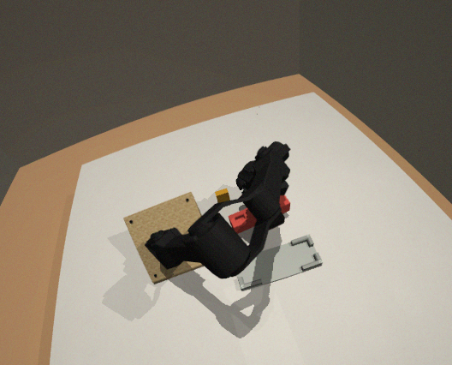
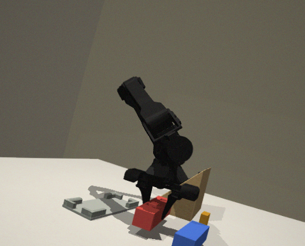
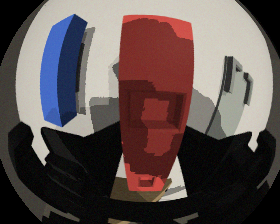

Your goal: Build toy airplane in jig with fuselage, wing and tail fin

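The red fuselage [image 1: 237,224] [image 2: 142,217] [image 3: 156,60] is between the fingers of my gripper [image 2: 155,210] [image 3: 149,123], which is shut on its sides. It hangs slightly above the table, with its shadow apart beneath it and its sockets facing up. The grey cradle [image 1: 288,257] [image 2: 95,205] [image 3: 228,115], a flat plate with raised corner brackets, stands beside it with no part in it. The blue wing [image 2: 190,234] [image 3: 58,75] lies on the table on the fuselage's other side; the arm hides it in the top view. The small orange tail fin [image 1: 223,195] [image 2: 204,217] stands near the wing.
A wooden wedge-shaped block [image 1: 158,218] [image 2: 186,208] [image 3: 122,187] with small dark holes stands close to the tail end of the fuselage and near the tail fin. The arm reaches over part of the block and the cradle in the top view.
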You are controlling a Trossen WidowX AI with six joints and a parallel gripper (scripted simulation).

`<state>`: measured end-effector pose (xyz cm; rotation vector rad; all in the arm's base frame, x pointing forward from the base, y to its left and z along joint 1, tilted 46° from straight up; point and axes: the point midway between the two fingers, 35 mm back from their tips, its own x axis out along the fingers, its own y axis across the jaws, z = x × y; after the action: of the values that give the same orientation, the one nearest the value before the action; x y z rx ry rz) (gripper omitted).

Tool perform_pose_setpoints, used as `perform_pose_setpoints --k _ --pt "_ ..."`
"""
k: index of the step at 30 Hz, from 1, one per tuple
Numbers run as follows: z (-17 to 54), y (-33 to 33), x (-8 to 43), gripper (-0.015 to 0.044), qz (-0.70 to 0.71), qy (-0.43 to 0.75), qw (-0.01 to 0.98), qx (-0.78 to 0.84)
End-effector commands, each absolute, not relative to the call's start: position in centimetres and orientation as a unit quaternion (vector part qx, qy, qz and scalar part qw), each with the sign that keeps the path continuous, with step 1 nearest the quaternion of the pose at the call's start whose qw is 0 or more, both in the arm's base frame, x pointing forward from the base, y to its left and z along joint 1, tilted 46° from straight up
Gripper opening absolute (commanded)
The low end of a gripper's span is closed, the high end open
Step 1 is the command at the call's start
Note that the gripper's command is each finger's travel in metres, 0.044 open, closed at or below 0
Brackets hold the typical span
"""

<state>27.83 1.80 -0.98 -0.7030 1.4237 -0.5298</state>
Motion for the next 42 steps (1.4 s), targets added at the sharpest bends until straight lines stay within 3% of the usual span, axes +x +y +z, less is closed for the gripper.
perform_pose_setpoints --k 1,31,42 --pt "-0.2 2.9 28.0 0.0000 -0.233 0.630 0.674 -0.307" --pt "6.4 9.2 26.6 0.0000 -0.235 0.631 0.671 -0.308" --pt "7.4 7.2 27.3 0.0000 -0.237 0.631 0.676 -0.297"
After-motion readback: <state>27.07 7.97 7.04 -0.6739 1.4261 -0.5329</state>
